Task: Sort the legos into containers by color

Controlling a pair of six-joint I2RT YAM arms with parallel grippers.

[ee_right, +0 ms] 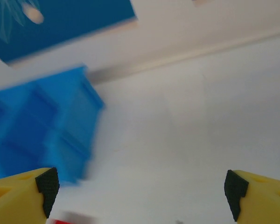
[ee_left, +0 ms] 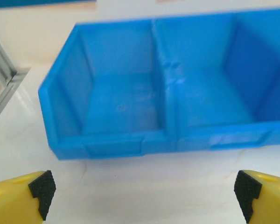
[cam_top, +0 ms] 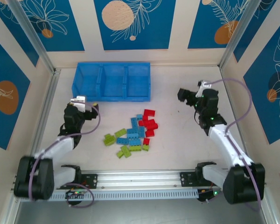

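Note:
The legos, red (cam_top: 149,124), light blue (cam_top: 134,132) and lime green (cam_top: 113,138), lie in a loose pile on the white table in the top view. Behind them stands the long blue bin (cam_top: 113,98); its three containers look empty. My left gripper (cam_top: 92,108) hovers just in front of the bin's left end, open and holding nothing. In the left wrist view the left gripper (ee_left: 144,196) faces the bin's front wall (ee_left: 116,145). My right gripper (cam_top: 183,95) is open and empty, to the right of the pile. In the blurred right wrist view the right gripper (ee_right: 140,191) sees the bin (ee_right: 42,126) and a red lego edge (ee_right: 61,221).
Metal frame posts (cam_top: 35,44) and patterned walls enclose the table on three sides. An aluminium rail (cam_top: 140,177) runs along the near edge between the arm bases. Bare table (cam_top: 186,135) lies right of the pile.

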